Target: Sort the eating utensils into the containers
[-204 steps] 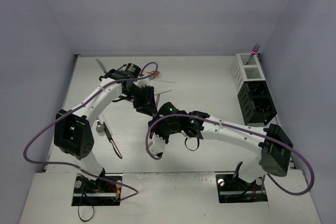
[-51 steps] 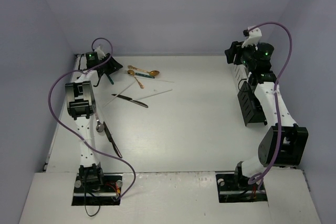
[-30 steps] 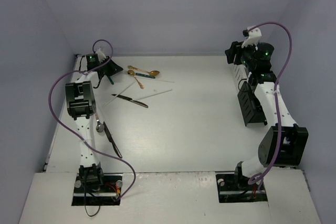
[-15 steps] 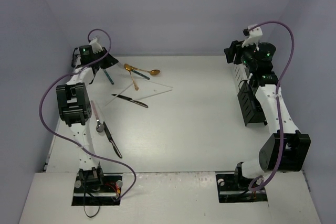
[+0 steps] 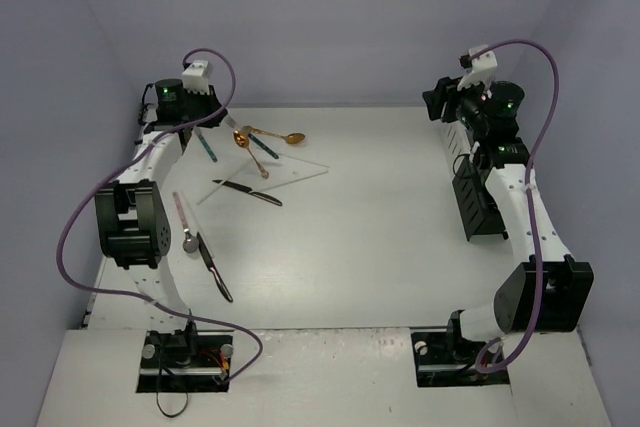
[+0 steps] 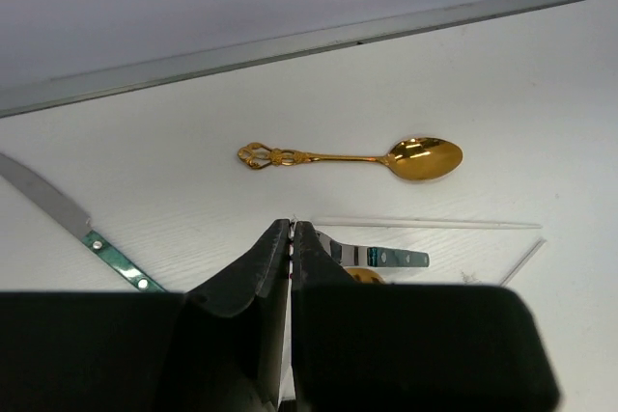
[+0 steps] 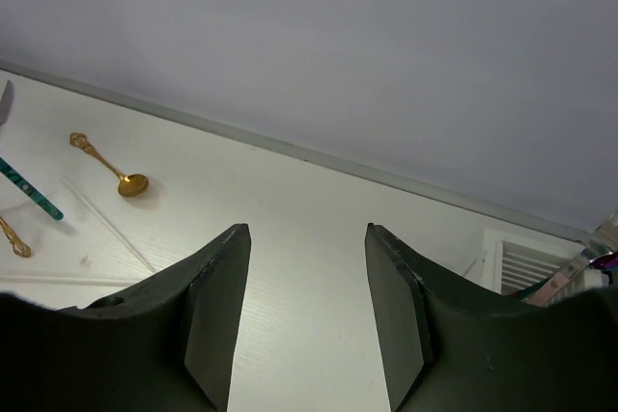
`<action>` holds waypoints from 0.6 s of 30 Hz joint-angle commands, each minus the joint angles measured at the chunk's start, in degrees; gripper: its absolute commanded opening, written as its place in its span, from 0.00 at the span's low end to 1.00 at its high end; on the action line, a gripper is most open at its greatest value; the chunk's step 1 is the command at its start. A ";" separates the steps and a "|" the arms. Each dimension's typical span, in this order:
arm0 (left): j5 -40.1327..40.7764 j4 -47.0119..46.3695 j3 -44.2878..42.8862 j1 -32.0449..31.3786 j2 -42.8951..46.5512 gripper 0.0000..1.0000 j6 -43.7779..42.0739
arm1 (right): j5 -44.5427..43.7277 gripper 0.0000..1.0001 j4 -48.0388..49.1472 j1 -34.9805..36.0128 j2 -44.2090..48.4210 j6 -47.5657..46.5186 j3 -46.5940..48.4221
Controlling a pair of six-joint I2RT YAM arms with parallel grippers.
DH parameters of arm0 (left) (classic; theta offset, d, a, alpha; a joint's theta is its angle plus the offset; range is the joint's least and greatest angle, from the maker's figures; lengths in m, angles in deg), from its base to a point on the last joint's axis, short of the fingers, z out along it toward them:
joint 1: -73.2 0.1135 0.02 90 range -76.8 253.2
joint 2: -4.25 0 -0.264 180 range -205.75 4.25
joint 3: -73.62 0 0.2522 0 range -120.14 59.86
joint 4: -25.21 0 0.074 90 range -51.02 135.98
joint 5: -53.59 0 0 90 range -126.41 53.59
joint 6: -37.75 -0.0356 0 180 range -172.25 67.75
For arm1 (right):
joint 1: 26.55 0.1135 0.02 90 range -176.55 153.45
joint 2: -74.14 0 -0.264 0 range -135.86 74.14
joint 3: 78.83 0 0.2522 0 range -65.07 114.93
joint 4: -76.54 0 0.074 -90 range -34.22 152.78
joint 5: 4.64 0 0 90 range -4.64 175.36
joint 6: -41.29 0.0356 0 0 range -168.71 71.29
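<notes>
Though unsorted, two gold spoons

Left gripper at far-left corner, just beside slim gold metal spoon — right gripper far right, near white slotted rectangular cutlery holder.

Two gold spoons, two black knives, two holders

Cutlery far-left; ctr table free
</notes>
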 commanded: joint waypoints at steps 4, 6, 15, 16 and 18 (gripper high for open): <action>5.14 -4.31 2.34 -0.25 9.26 0.00 -7.60 | 3.11 0.46 3.87 3.30 3.94 -1.95 2.17; 4.55 -4.53 2.26 -0.39 10.32 0.00 -8.56 | 3.62 0.45 3.71 4.47 4.21 -2.74 2.23; -6.91 -5.55 1.27 -0.53 15.06 0.00 -2.45 | 9.40 0.44 2.77 11.98 5.23 -1.83 3.52; -9.93 -5.51 0.98 -0.53 15.64 0.00 -1.58 | 10.17 0.45 2.44 13.28 5.18 -1.78 3.90; -18.03 -5.47 0.43 -0.53 17.53 0.00 0.13 | 11.48 0.48 1.79 16.11 4.81 -1.22 4.92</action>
